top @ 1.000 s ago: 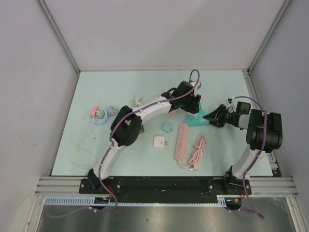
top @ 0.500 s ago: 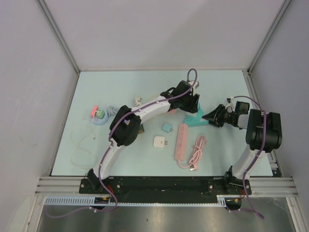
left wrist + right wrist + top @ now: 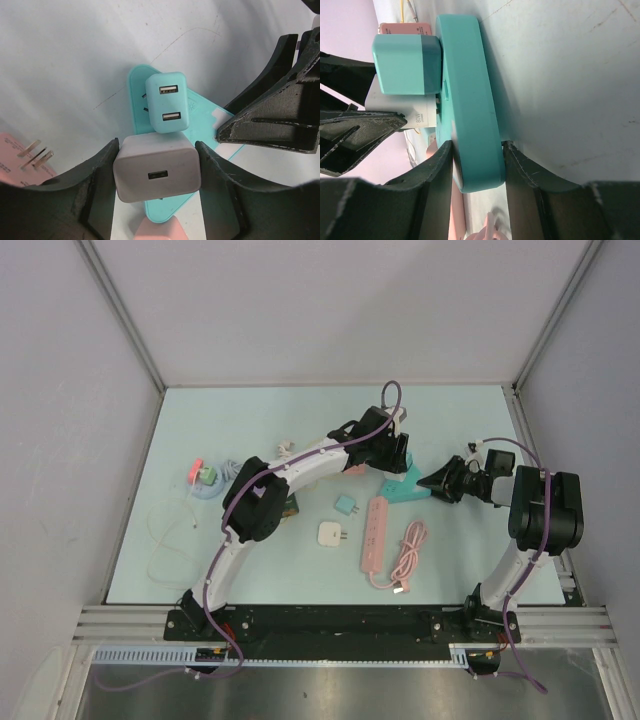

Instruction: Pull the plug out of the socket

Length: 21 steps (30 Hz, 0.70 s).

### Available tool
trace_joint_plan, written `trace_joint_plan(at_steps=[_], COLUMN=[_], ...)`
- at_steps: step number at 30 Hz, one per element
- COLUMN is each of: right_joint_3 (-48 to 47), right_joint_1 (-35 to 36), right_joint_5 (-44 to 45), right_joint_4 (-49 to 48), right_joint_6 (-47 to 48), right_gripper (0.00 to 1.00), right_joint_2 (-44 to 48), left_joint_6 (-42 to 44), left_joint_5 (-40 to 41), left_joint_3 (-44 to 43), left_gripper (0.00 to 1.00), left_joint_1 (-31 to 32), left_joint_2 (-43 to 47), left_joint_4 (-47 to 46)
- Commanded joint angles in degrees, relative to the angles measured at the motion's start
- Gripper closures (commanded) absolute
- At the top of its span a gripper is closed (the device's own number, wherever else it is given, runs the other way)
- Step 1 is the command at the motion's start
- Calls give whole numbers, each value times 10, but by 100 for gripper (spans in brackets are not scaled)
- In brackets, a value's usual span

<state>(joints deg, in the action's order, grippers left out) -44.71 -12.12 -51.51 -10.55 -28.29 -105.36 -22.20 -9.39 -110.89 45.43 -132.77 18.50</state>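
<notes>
A teal socket block [image 3: 408, 488] lies on the table right of centre. My right gripper [image 3: 477, 165] is shut on its near end, one finger on each flat side [image 3: 433, 483]. A white plug [image 3: 157, 172] stands on the socket's face [image 3: 202, 122], and my left gripper [image 3: 157, 170] is shut on its two sides from above [image 3: 390, 455]. In the right wrist view the white plug [image 3: 412, 112] sits close to the socket [image 3: 470, 100], with a thin gap where its prongs show. A teal charger [image 3: 167, 102] is plugged in beside it.
A pink power strip [image 3: 375, 535] and a coiled pink cable [image 3: 408, 555] lie near the socket. A white charger [image 3: 331, 534] and a small teal charger [image 3: 346, 505] lie near the centre. A small pink and green item [image 3: 205, 478] and a thin white cable [image 3: 165, 540] are at the left.
The left wrist has shifted slightly toward the far left, and the right gripper with the socket has edged left. Both grips are unchanged.
</notes>
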Motion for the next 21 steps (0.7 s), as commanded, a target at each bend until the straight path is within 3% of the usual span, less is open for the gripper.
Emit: trace_joint_plan(at_steps=[1,8,21], right_joint_3=[9,9,10], right_joint_1=[-3,-3,-2], right_joint_5=[137,138,139], right_joint_4=[42,43,43], right_joint_6=[32,32,32], right_gripper=[88,88,89], right_joint_2=[-26,-26,-26], left_joint_6=[-28,-4,36], left_joint_5=[-37,-20,16], left_joint_3=[-6,-13,-123], left_gripper=[100,100,100], left_joint_1=[-4,15,26], left_joint_2=[93,75,63], left_joint_4=[-19,-3,80])
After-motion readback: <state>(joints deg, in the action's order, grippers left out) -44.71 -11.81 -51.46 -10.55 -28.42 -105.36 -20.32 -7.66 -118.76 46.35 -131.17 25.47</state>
